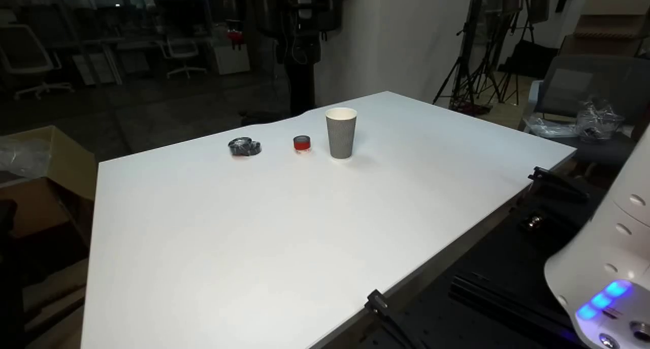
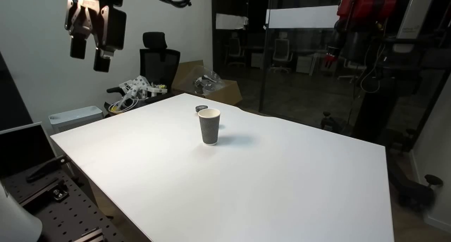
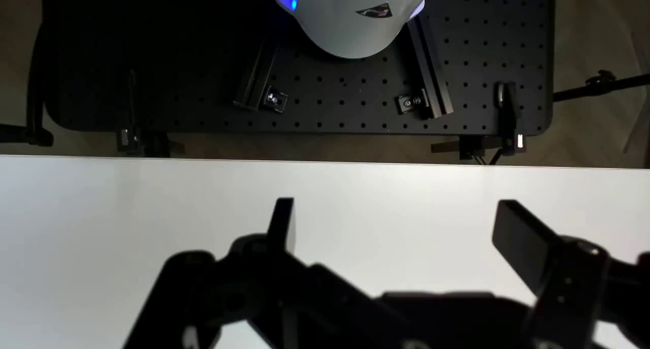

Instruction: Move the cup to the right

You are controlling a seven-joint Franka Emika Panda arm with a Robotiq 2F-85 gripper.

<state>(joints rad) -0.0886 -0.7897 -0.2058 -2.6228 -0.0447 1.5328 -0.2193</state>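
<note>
The cup (image 1: pixel 341 135) is a grey ribbed paper cup with a pale rim. It stands upright on the white table (image 1: pixel 213 237). It also stands upright in an exterior view (image 2: pixel 210 127). It is out of view in the wrist view. My gripper (image 2: pixel 90 55) hangs high above the table in an exterior view, well apart from the cup. In the wrist view its jaws (image 3: pixel 398 227) are spread wide with only the white table surface behind them. The gripper is open and empty.
A small red and black roll (image 1: pixel 302 144) sits beside the cup. A flat dark round object (image 1: pixel 245 147) lies farther along, and a dark round piece (image 2: pixel 201 108) shows behind the cup. Black clamps (image 1: pixel 377 302) grip the table edge near the robot base (image 3: pixel 350 24).
</note>
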